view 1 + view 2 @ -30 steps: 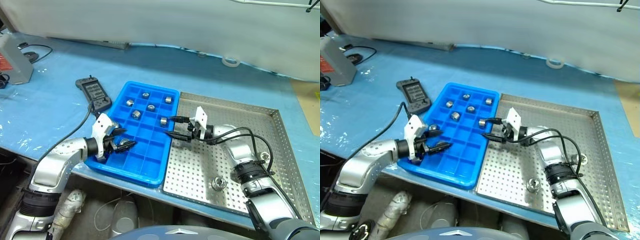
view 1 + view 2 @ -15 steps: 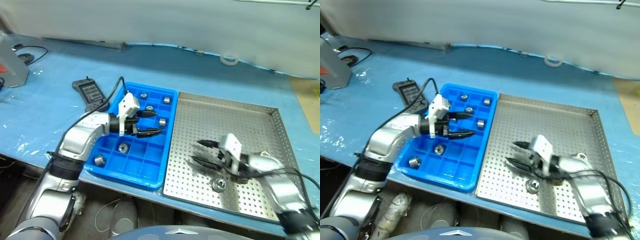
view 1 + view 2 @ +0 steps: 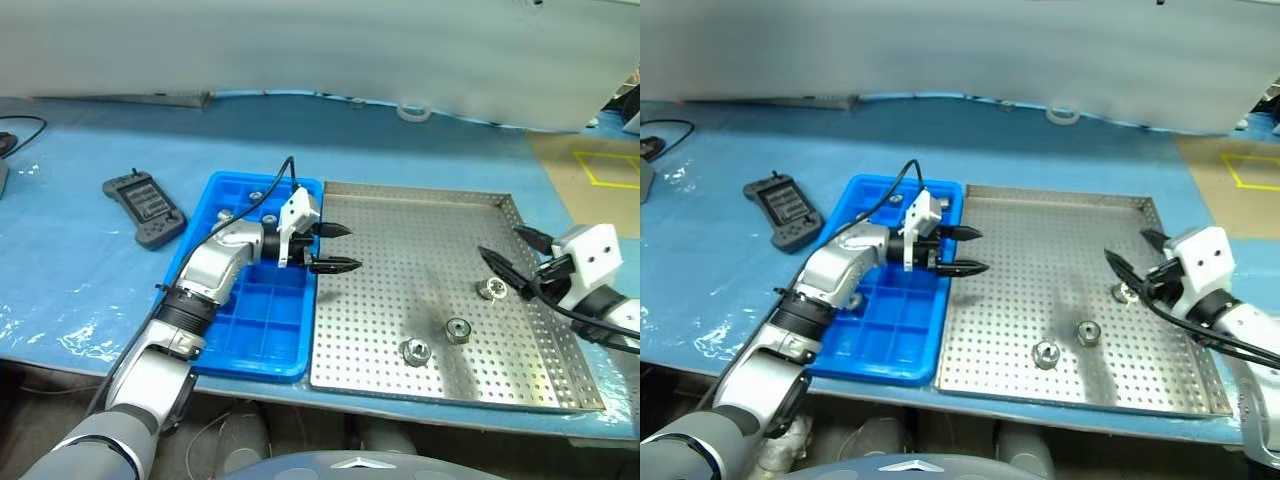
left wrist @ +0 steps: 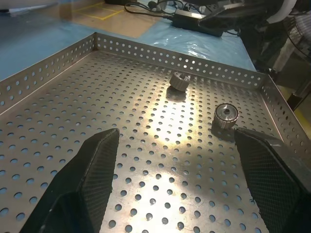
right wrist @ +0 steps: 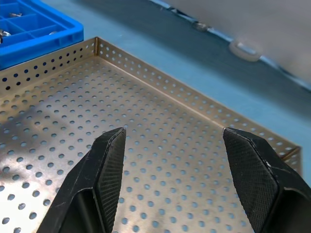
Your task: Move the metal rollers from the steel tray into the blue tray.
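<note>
Three metal rollers (image 3: 457, 330) are seen at the steel tray's (image 3: 400, 270) 4 o'clock area, flanked by the open, empty left claw (image 3: 338, 248) and right claw (image 3: 515, 258).

My left arm reaches out in front of me and bends across toward my right side. Its wrist is turned, so my left gripper (image 3: 337, 248) points sideways and stays almost flat. Its two black jaws are spread apart with nothing between them. My right arm is pulled out to my right side. My right gripper (image 3: 512, 257) points ahead and a little down. Its jaws are spread apart too, and they hold nothing.
</note>
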{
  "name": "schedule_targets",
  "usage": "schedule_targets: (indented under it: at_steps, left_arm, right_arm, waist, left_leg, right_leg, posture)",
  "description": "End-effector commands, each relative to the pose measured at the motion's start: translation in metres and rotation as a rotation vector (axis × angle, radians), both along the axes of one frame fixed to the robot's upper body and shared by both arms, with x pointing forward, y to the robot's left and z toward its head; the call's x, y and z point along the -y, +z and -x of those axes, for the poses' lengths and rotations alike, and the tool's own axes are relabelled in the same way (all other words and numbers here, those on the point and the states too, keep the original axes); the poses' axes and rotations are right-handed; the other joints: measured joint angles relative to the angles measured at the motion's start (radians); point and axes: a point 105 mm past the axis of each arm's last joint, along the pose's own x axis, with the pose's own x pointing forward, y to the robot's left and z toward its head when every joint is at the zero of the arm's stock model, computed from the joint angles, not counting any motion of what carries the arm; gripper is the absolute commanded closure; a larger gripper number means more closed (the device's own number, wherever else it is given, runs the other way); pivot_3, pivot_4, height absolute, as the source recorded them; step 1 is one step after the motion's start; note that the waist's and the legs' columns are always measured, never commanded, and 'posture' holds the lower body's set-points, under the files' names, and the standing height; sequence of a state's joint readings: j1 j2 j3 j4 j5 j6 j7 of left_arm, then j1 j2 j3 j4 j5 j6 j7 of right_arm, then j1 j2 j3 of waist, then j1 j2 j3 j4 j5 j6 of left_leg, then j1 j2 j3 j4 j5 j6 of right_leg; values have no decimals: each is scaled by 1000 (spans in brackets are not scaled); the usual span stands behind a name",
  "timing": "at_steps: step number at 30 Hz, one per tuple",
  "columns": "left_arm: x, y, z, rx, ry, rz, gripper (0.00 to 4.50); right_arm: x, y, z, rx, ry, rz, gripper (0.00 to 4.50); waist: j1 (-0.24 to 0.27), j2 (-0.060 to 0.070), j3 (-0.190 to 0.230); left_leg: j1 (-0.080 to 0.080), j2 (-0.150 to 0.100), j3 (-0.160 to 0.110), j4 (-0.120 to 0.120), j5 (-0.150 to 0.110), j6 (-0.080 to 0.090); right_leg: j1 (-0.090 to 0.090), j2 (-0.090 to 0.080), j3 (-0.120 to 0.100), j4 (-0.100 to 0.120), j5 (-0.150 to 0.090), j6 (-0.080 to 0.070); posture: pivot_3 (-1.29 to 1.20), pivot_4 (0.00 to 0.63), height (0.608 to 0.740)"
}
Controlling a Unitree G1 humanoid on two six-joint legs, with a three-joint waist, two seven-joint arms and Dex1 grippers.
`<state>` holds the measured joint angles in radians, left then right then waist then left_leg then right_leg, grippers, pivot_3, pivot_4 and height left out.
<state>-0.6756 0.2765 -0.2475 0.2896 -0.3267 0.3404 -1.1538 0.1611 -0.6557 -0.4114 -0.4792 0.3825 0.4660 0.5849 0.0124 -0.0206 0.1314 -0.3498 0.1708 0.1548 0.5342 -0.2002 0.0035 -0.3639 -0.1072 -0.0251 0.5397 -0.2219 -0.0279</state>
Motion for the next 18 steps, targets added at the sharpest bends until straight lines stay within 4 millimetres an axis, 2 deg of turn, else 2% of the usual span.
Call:
schedule_targets:
  at_steps: [1,5,8,11,16,18]
  left_arm:
    - [4,13,0,60,-27,12,551]
    - [3,14,1,64,-21,10,551]
    - [1,14,1,64,-14,6,551]
    - [0,14,2,63,-10,3,551]
    - [0,12,2,61,-3,0,551]
    - [0,10,1,61,2,-7,551]
  right_arm:
    - [9,-3,-12,31,-86,33,1187]
    - [27,-13,-20,35,-181,56,1187]
    - [37,-24,-15,-10,-195,17,1187]
    - [46,-43,-8,-81,-207,-20,1187]
    - [40,-63,-3,-141,-169,-39,1187]
    - [45,-68,-4,-145,-198,-51,1187]
  waist:
    - [0,0,0]
    - [2,0,0]
    - [2,0,0]
    - [2,0,0]
    - [-1,1,0]
    - [-1,2,0]
  left_leg:
    - [-1,0,0,1,0,0]
    - [-1,-4,3,3,-3,4]
    - [-1,-4,4,3,-4,6]
    - [0,-3,5,4,-5,7]
    - [1,-2,10,4,-5,7]
    - [1,-2,11,4,-5,7]
  right_leg:
    - [0,0,0,0,0,0]
    - [1,-3,2,-1,0,0]
    - [1,-4,3,-2,0,-1]
    - [2,-4,2,-1,0,0]
    - [1,-3,3,-1,0,0]
    - [1,-3,3,-1,0,0]
  posture:
    - [-240,150,740]
    - [-222,150,740]
    - [-222,150,740]
    - [-216,150,740]
    - [-218,150,740]
    - [-225,150,740]
